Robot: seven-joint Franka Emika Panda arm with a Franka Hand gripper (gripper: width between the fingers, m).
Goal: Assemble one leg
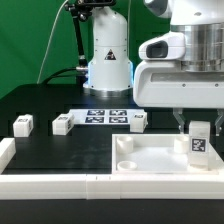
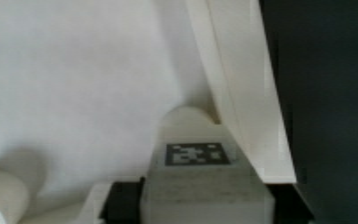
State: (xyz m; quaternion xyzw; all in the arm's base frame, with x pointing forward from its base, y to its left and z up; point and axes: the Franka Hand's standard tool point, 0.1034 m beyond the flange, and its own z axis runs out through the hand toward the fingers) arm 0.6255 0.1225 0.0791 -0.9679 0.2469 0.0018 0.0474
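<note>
My gripper is shut on a white leg with a black-and-white tag, and holds it upright over the near right corner of the large white tray-like piece. In the wrist view the leg sits between the two dark fingers, close to the tray's raised rim. Three more legs lie on the black table: one at the exterior view's left, one further right, one by the marker board.
The marker board lies at the back of the table before the robot's white base. A white rail runs along the table's front edge. A round boss stands in the tray near the leg.
</note>
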